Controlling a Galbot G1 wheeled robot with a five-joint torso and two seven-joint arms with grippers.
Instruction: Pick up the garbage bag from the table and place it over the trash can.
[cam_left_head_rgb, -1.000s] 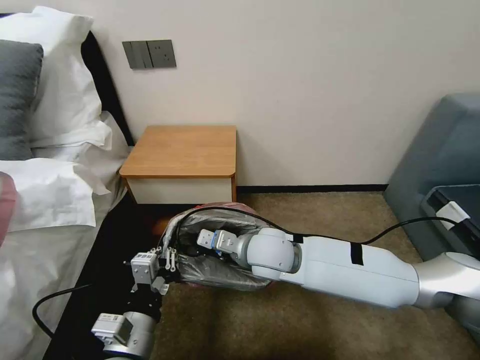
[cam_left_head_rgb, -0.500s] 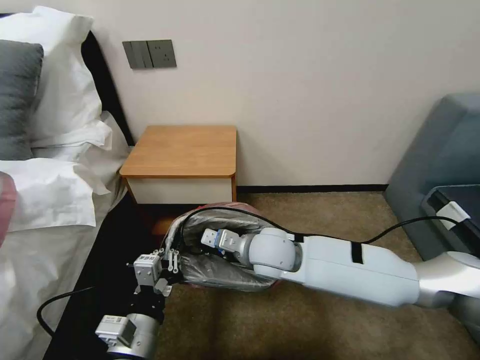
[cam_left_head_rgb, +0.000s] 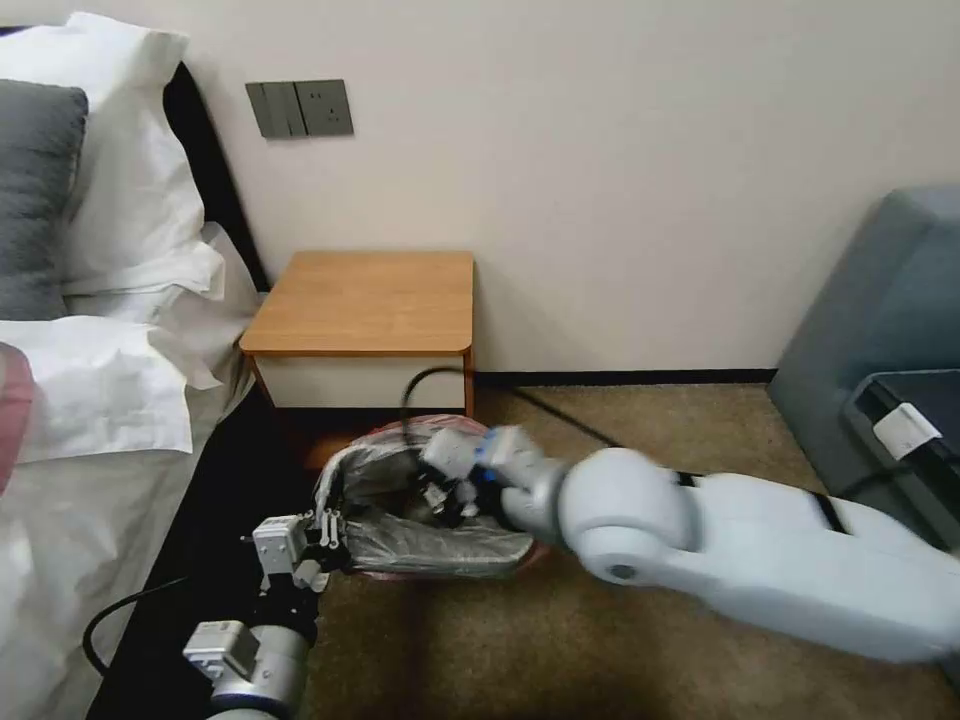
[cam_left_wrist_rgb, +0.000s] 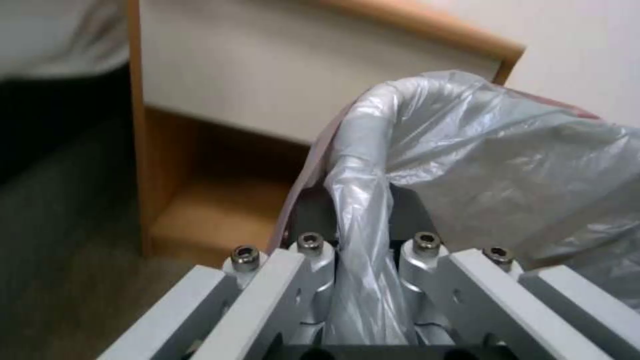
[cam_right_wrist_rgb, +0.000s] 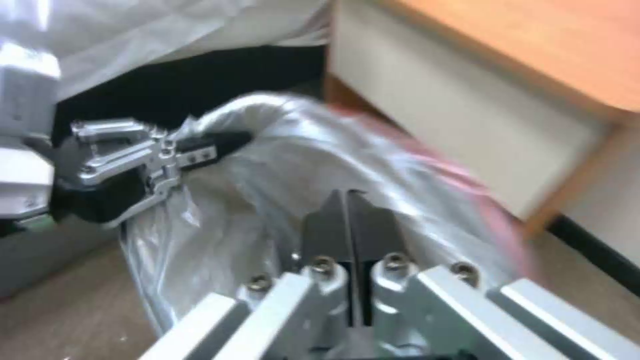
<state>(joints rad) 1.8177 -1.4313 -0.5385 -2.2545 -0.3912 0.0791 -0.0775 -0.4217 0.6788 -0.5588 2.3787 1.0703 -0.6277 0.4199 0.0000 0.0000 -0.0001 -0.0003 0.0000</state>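
The grey crinkly garbage bag (cam_left_head_rgb: 430, 545) with its pink-red rim is draped over the trash can, which is hidden under the plastic, on the carpet in front of the table (cam_left_head_rgb: 370, 300). My left gripper (cam_left_head_rgb: 335, 535) is shut on the bag's near-left rim; in the left wrist view the plastic (cam_left_wrist_rgb: 467, 160) runs between its jaws (cam_left_wrist_rgb: 360, 235). My right gripper (cam_left_head_rgb: 440, 490) sits at the bag's mouth near the far rim. Its dark fingers (cam_right_wrist_rgb: 347, 215) are pressed shut, with the garbage bag (cam_right_wrist_rgb: 280, 165) behind them. The left gripper (cam_right_wrist_rgb: 223, 142) also shows there, pinching the rim.
A bed with white linen (cam_left_head_rgb: 100, 390) and a black frame (cam_left_head_rgb: 220, 480) borders the left. A grey sofa (cam_left_head_rgb: 880, 320) stands at the right. The wall is close behind the table. A black cable (cam_left_head_rgb: 420, 385) loops above the bag. Open carpet (cam_left_head_rgb: 640, 430) lies to the right.
My right arm has swung: its elbow rose toward the camera and its wrist moved from the bag's middle up to the far rim. The left gripper dropped slightly, still holding the rim.
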